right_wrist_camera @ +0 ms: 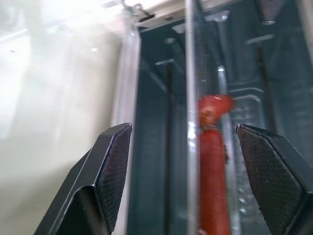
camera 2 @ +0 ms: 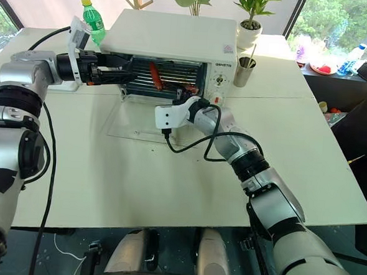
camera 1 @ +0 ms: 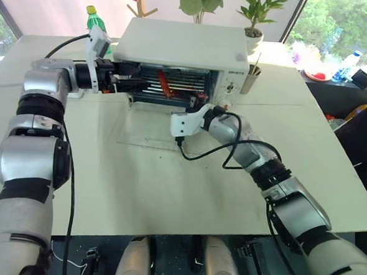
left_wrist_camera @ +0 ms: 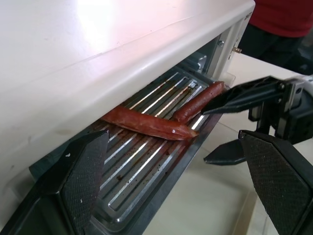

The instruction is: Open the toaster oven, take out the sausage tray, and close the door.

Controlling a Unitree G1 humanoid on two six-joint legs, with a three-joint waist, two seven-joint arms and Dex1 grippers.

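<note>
Both grippers, left [camera 1: 132,82] and right [camera 1: 198,105], stand apart at the sausage tray [left_wrist_camera: 146,161]. Clamp its front rim, right at three o'clock, left at nine, then draw level over the door [camera 1: 148,130].

The surface [camera 2: 167,192] was pale cream, with a seam across it in front of the oven [camera 2: 173,56]. The white oven stood at its far middle, its glass door [camera 2: 140,125] folded down flat onto the surface. A metal cup [camera 2: 242,72] stood just right of the oven, a green bottle [camera 2: 93,20] behind its left corner, and a potted plant [camera 2: 253,23] at the far edge.
</note>
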